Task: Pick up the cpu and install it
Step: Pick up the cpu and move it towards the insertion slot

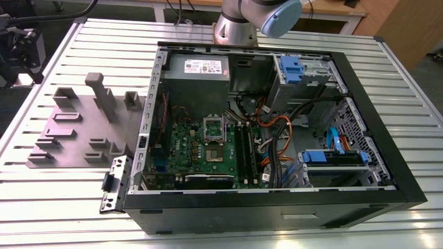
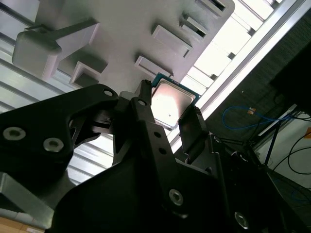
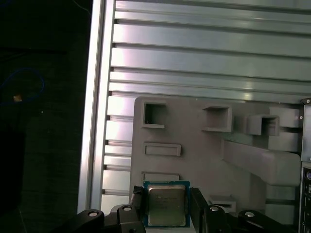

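Two fingers (image 3: 138, 208) of the hand (image 3: 166, 213) are pinching the cpu (image 3: 166, 201) by opposite edges. Its silver lid is facing the camera in both wrist views, and it is hanging well above the grey tray (image 3: 194, 145). It is looking light, stiff and thin, with a slick lid and, I judge, a delicate underside, so the rim is serving as the only safe hold. At the exterior view's left the tray is lying on the bench (image 1: 55, 197), beside the open case (image 1: 277, 212).

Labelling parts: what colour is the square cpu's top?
The small square cpu is silvery with a blue-green rim; first wrist view shows it best.
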`<state>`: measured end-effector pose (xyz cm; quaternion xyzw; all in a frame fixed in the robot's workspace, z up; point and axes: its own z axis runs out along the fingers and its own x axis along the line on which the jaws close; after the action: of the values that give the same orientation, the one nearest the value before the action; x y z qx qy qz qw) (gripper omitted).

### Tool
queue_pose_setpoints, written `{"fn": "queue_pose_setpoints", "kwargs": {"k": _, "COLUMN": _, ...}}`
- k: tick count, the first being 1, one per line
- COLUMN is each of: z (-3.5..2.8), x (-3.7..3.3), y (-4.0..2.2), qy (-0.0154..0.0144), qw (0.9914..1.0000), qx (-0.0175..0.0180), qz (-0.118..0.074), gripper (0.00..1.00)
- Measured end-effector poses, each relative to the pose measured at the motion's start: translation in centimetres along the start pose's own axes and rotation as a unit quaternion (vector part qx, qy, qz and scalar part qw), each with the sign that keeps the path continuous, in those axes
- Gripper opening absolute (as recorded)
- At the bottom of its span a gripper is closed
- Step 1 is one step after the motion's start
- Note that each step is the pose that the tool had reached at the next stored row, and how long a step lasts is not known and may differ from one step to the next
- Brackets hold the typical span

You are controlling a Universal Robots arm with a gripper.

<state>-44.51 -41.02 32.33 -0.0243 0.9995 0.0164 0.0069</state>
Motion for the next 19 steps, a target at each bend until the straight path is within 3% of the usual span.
{"fn": "queue_pose_setpoints", "kwargs": {"k": 19, "z": -0.48, "x": -0.01, "y": 0.02, "qy": 0.0001, "qw": 1.0, "qx": 0.0, "qz": 0.0, "gripper": 0.47}}
